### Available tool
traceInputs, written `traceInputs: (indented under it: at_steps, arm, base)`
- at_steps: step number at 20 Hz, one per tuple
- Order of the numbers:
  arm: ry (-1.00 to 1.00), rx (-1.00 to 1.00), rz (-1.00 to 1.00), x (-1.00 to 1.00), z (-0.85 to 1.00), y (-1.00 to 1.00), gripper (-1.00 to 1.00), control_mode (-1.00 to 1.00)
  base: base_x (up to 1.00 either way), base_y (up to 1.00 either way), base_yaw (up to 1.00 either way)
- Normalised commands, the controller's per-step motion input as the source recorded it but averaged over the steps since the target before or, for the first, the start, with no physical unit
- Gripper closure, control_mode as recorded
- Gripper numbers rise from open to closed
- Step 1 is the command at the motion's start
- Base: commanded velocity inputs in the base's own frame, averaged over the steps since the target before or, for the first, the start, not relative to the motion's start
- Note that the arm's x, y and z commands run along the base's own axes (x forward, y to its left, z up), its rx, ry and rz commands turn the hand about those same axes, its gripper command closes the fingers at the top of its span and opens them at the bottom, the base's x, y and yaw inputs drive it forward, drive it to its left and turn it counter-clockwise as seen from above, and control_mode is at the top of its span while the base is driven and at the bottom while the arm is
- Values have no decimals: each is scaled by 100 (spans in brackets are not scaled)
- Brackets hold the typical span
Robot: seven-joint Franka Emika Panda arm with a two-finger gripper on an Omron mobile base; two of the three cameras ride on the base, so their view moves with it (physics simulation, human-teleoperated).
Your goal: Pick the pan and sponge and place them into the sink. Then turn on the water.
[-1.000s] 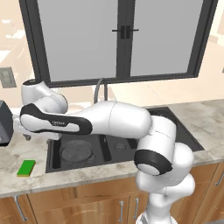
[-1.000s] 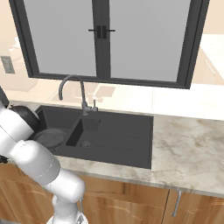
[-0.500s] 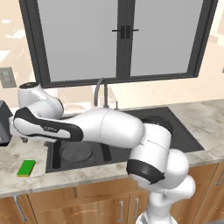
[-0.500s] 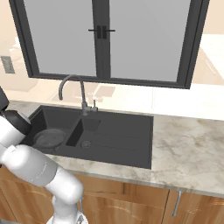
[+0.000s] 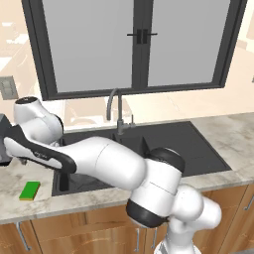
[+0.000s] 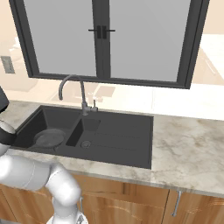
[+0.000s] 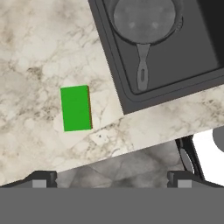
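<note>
open gripper (image 7: pixel 112 178) above the counter (image 7: pixel 35 48), holding nothing
pan (image 7: pixel 144 17) lay in the sink (image 7: pixel 127 94); green sponge (image 7: pixel 76 108) rested on marble beside it

Bright green sponge (image 7: pixel 76 108), dark grey pan (image 7: pixel 144 17), black sink (image 6: pixel 109 140), seemingly marbled beige counter (image 7: pixel 35 48).

The sponge (image 7: pixel 76 108) lies flat on bare marble desk (image 7: pixel 35 52), with open surface on every side and nothing standing over it. The sink (image 7: pixel 131 98) rim runs just beside it, apart from it. The pan (image 7: pixel 144 17) occupies the large basin, its handle pointing toward the basin's near corner. The faucet (image 6: pixel 72 89) arches over the divider between the basins.
</note>
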Motion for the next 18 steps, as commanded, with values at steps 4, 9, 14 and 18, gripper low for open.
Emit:
traceInputs:
  at_steps: [4,9,14,18]
  arm:
    - [0,0,1,0,-12,11,-100,-100]
    - [0,0,2,0,-13,7,-100,-100]
    - [0,0,2,1,-15,4,-100,-100]
    - [0,0,2,0,-14,0,-100,-100]
  base:
    - [0,0,0]
    - [0,0,0]
    - [0,0,0]
    - [0,0,0]
